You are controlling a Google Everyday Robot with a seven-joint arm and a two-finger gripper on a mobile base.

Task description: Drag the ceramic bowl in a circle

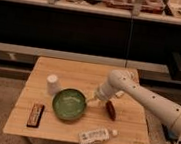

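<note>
Camera view: hand [91,101] at right rim of ceramic bowl [68,105], grip unclear; cup [53,85], red object [111,110], bottle [94,136], dark bar [35,115] nearby

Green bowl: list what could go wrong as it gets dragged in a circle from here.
1. The gripper sits at the right rim of the bowl; it may slip off mid-drag.
2. The white cup stands close to the bowl's far-left side, so a wide circle could knock it over.
3. The bottle lies near the front edge of the table and could get pushed off.
</note>
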